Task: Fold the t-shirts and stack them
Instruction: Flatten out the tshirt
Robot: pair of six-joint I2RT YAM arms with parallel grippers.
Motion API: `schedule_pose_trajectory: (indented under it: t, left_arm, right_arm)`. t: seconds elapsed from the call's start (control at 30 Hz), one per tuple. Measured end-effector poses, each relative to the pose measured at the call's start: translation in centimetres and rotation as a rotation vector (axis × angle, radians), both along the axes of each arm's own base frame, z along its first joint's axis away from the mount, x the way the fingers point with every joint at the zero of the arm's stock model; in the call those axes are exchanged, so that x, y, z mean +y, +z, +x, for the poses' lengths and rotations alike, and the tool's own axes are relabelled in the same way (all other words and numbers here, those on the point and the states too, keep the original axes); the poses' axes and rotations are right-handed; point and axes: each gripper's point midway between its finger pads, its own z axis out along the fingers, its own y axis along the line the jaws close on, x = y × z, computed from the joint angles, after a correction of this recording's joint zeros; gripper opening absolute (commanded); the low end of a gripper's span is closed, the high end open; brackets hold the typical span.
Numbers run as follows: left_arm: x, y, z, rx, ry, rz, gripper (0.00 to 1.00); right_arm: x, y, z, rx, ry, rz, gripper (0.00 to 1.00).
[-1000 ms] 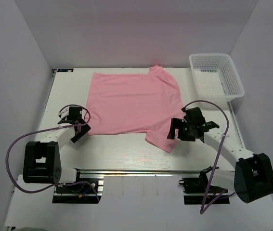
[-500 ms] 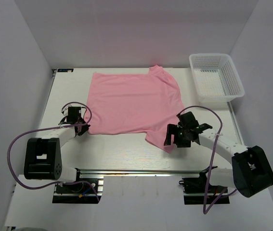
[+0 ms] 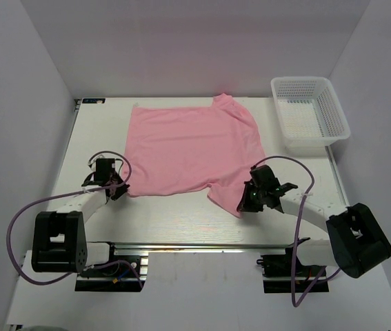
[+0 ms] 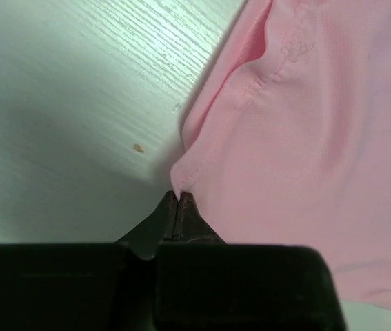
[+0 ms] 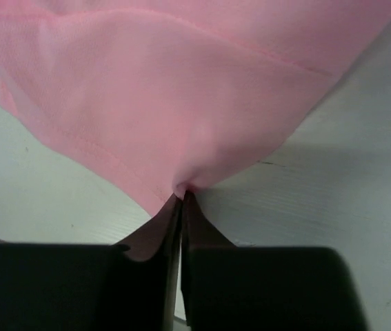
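One light-pink t-shirt (image 3: pixel 192 145) lies spread flat across the middle of the white table. My left gripper (image 3: pixel 119 187) is low at the shirt's near left corner, shut on a small pinch of the t-shirt (image 4: pixel 305 124) hem right at its tips (image 4: pixel 178 196). At the near right, my right gripper (image 3: pixel 245 204) is shut on the tip of the sleeve that sticks out toward me. In the right wrist view the t-shirt (image 5: pixel 174 103) fabric puckers where it enters the closed gripper (image 5: pixel 182 196).
A white plastic mesh basket (image 3: pixel 309 114) stands at the far right of the table (image 3: pixel 181 214). Both arms' purple cables loop beside their bases near the front edge.
Both grippers moved in to the shirt's near edge and closed on it, the left on the corner, the right on the sleeve tip. The shirt itself has hardly shifted.
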Motion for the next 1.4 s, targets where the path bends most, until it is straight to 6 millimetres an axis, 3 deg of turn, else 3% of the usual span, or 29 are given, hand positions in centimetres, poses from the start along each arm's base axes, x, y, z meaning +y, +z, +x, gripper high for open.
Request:
schedule_pose_trajectory:
  t: [0.13,0.27,0.37,0.47,0.57,0.8,1.0,1.1,1.2,1.27,1.4]
  left_arm:
    - [0.0,1.2,-0.2,-0.03,-0.002,-0.002,0.0]
    - [0.0,2.7,-0.2,-0.073,-0.003,0.0,0.0]
    - [0.0,4.4,0.3,-0.117,-0.003,-0.001,0.0]
    - [-0.1,7.8,1.5,-0.208,-0.005,-0.004,0.0]
    - [-0.1,13.1,3.4,-0.341,-0.005,-0.006,0.0]
    - [0.2,30.1,6.4,-0.715,0.003,0.011,0.0]
    - [1.5,43.9,4.6,-0.988,0.033,0.085,0.0]
    - [1.7,48.6,3.1,-1.08,0.031,0.116,0.0]
    - [1.9,53.1,1.3,-1.169,0.025,0.151,0.0]
    - [2.0,55.7,-0.2,-1.221,0.02,0.177,0.0]
    - [2.1,59.8,-3.6,-1.314,0.011,0.218,0.0]
  right_arm:
    - [-0.9,0.4,0.8,-0.048,-0.063,-0.029,0.0]
    - [-1.2,2.8,2.1,-0.164,-0.07,-0.02,0.0]
    - [-1.0,6.7,3.5,-0.293,-0.061,0.016,0.0]
    - [-0.8,12.0,5.4,-0.462,-0.071,0.052,0.0]
    - [-1.4,18.2,7.4,-0.638,-0.113,0.067,0.0]
    - [-3.8,34.4,9.8,-1.026,-0.229,0.077,0.0]
    - [-6.5,48.6,8.3,-1.336,-0.28,0.078,0.0]
    - [-7.3,54.9,6.8,-1.466,-0.267,0.084,0.0]
    - [-8.1,59.8,4.6,-1.573,-0.237,0.083,0.0]
    - [-8.7,61.9,2.9,-1.632,-0.214,0.078,0.0]
    - [-10.3,63.8,-0.5,-1.709,-0.186,0.068,0.0]
